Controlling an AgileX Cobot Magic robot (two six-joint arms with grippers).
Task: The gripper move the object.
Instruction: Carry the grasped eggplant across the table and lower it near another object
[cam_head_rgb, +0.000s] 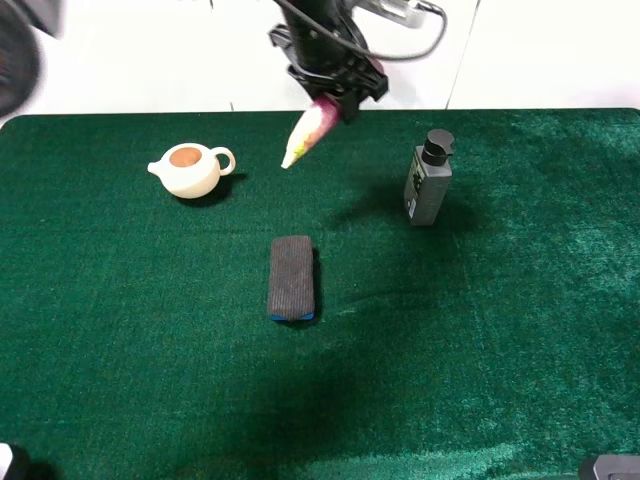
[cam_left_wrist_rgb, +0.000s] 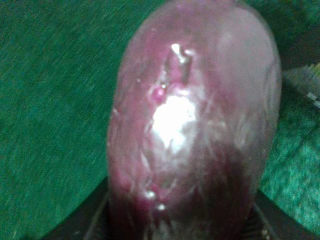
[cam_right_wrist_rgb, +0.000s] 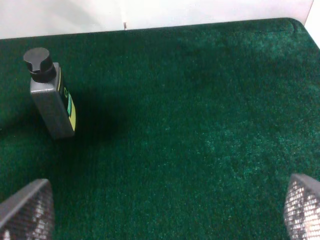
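Dark green felt desk (cam_head_rgb: 520, 350) across most of the frame; plain white wall (cam_head_rgb: 150, 60) along the top edge, thin seams in it; soft shadows mid-desk.

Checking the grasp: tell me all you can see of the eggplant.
The eggplant is long and slender, glossy purple fading to a pale cream-yellow pointed tip. It hangs tilted above the green cloth, tip lowest, its middle clamped in the left gripper. Nothing else touches it.
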